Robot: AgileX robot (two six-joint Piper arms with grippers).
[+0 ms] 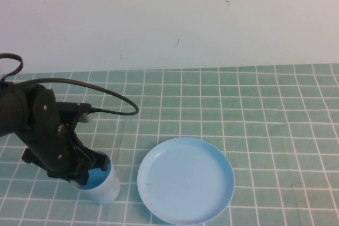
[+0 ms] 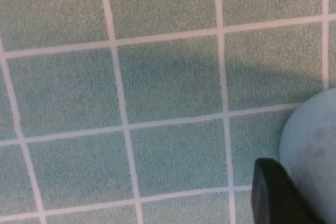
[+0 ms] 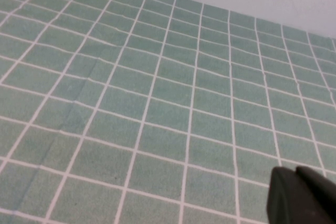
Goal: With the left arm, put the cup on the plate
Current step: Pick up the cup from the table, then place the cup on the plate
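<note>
The light blue cup (image 1: 103,186) stands at the front left of the table, just left of the plate (image 1: 185,179). My left gripper (image 1: 86,172) is down over the cup's top, and its jaws are closed on the rim. In the left wrist view one dark finger (image 2: 275,195) lies flat against the cup's wall (image 2: 315,145); the other finger is hidden. The plate is round, light blue and bare. My right gripper (image 3: 292,177) shows only in the right wrist view, with its fingers together, empty, above bare cloth.
A green tablecloth with a white grid (image 1: 254,109) covers the table up to a white wall (image 1: 169,14). The left arm's black cable (image 1: 114,99) loops over the cloth behind the cup.
</note>
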